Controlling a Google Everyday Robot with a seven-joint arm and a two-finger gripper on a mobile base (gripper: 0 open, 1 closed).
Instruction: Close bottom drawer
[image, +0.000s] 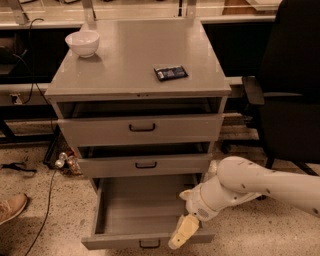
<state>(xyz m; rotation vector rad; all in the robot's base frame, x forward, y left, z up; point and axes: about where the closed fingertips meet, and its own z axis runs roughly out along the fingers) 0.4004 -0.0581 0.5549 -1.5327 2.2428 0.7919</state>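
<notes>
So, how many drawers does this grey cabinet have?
3. The top drawer is highest, the middle drawer below it, the bottom drawer lowest and pulled far out, with the hand at its front edge. None seems hidden.

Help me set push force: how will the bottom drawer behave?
Probably light: the bottom drawer looks empty. Its boxy walls suggest stiffness. The gripper sits at its front right corner, so an off-centre push might skew it.

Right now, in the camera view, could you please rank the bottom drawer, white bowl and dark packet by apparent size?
1. bottom drawer, clearly largest.
2. white bowl.
3. dark packet, nearly as wide as the bowl, so that order is unsure.
The gripper sits at the drawer's front right corner.
</notes>
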